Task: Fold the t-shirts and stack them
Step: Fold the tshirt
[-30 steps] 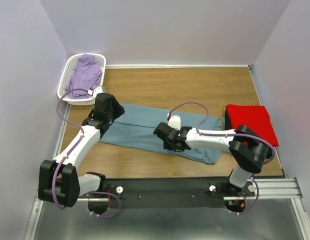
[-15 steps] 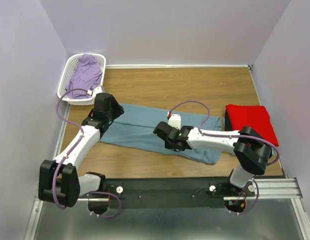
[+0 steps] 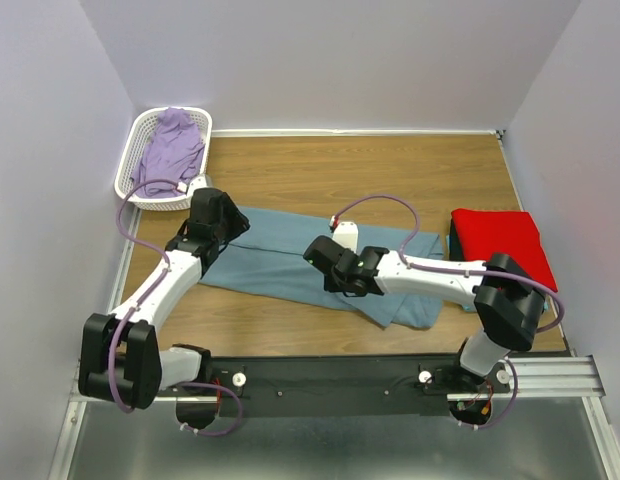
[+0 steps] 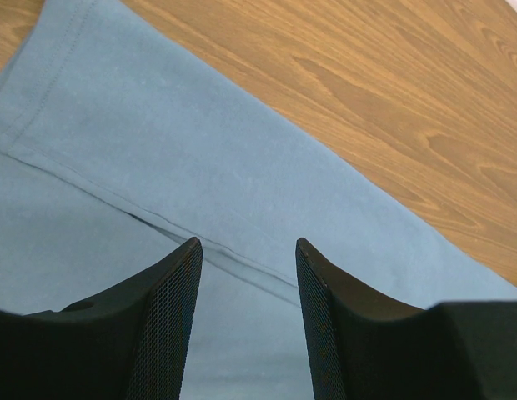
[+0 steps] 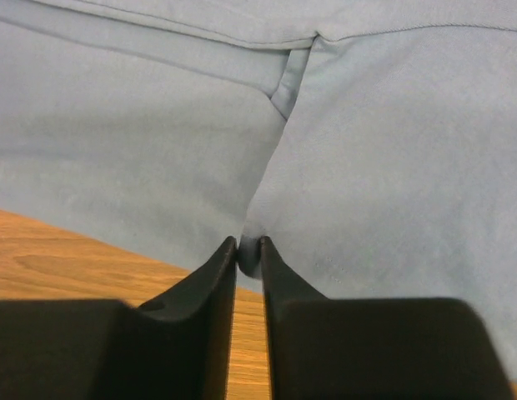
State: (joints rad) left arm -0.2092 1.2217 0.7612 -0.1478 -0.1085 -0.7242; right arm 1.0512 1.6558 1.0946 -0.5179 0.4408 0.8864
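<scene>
A dusty blue-grey t-shirt [image 3: 280,255] lies spread in a long band across the middle of the table. My left gripper [image 3: 230,225] hovers over its left end, open and empty; in the left wrist view its jaws [image 4: 248,243] straddle a seam of the shirt [image 4: 158,150]. My right gripper [image 3: 318,258] is at the shirt's near edge, shut on a pinched fold of the cloth; this shows in the right wrist view [image 5: 248,243] with the shirt [image 5: 392,167] bunched at the tips. A folded red t-shirt [image 3: 502,245] lies at the right. The edge of a turquoise shirt shows under it.
A white lattice basket [image 3: 125,172] stands at the back left corner with a lavender cloth [image 3: 172,150] in it. Bare wooden table [image 3: 370,170] lies behind the shirt. Grey walls close in on three sides.
My right gripper has moved a little to the left and away from me with the pinched cloth, and the arm has stretched out. The left gripper has not moved.
</scene>
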